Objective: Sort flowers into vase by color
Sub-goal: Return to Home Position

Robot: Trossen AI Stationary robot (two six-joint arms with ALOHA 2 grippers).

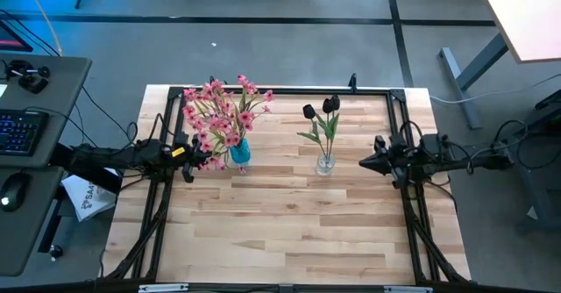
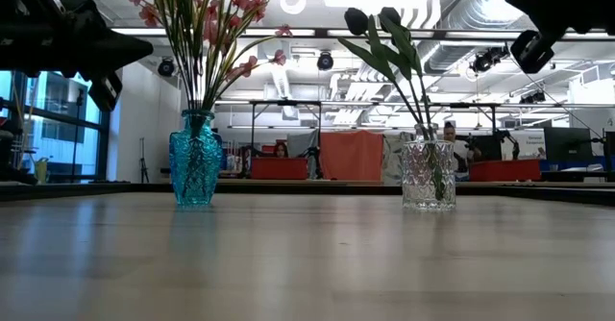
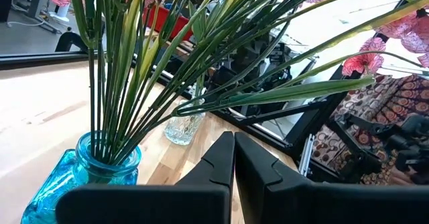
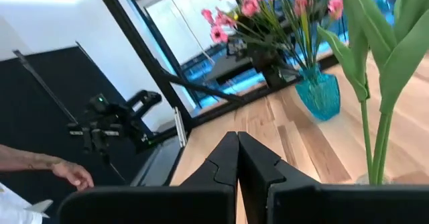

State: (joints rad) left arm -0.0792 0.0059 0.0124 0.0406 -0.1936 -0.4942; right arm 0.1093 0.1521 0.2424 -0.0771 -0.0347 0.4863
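Several pink blossom sprays (image 1: 221,116) stand with their stems in a blue glass vase (image 1: 238,152), also seen as the blue vase (image 2: 195,158) in the low view and the blue vase (image 3: 80,177) in the left wrist view. Near-black tulips (image 1: 321,109) with green leaves stand in a clear glass vase (image 1: 325,163), the clear vase (image 2: 428,175) low. My left gripper (image 3: 234,143) is shut, raised just left of the blue vase. My right gripper (image 4: 237,143) is shut, raised right of the clear vase. Neither touches anything.
Both vases stand on the far half of the wooden table (image 1: 289,232), with bare wood toward the near edge. A black frame (image 1: 280,89) runs along the table's far and side edges. A person's hand (image 4: 67,172) shows beyond the table in the right wrist view.
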